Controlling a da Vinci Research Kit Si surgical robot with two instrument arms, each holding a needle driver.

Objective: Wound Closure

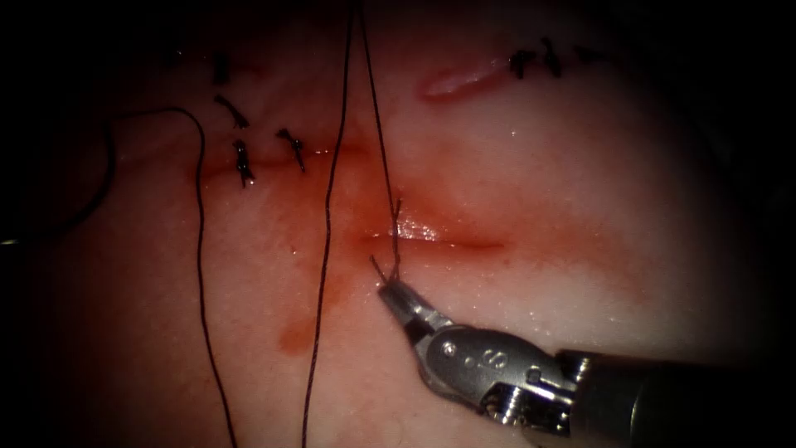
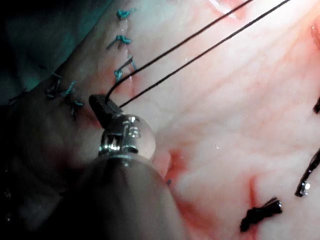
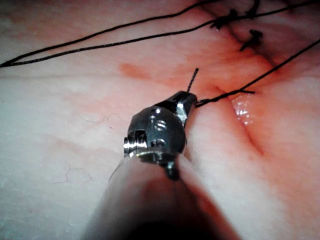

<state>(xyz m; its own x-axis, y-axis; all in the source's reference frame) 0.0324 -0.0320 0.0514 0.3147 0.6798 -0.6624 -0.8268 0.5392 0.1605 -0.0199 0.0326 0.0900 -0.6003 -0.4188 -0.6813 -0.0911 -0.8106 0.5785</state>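
endoscope, right tool [image 1: 390,292]: my jaws are clamped on the thread [image 1: 393,236] just below the cut [image 1: 431,241], with a short tail sticking out beside the tips.
endoscope, thread: one strand rises from the cut and runs off past the top edge; the other runs from the top edge down left of the cut to the bottom edge. A twist sits on the cut's left end.
endoscope, tissue [image 1: 580,182]: finished stitches [image 1: 242,162] lie left of the open part, with red fluid [image 1: 294,336] around it.
left wrist, left tool [image 2: 102,106]: jaws together on the two long strands [image 2: 200,42].
right wrist, right tool [image 3: 187,102]: tips pinch the thread just short of the cut [image 3: 247,125], and the twist [image 3: 225,95] lies between them and the cut.
needle: I can't find it in any view.
step: my read is knot tying, both ends held.
next: calls for even, opposed tension and no slip.
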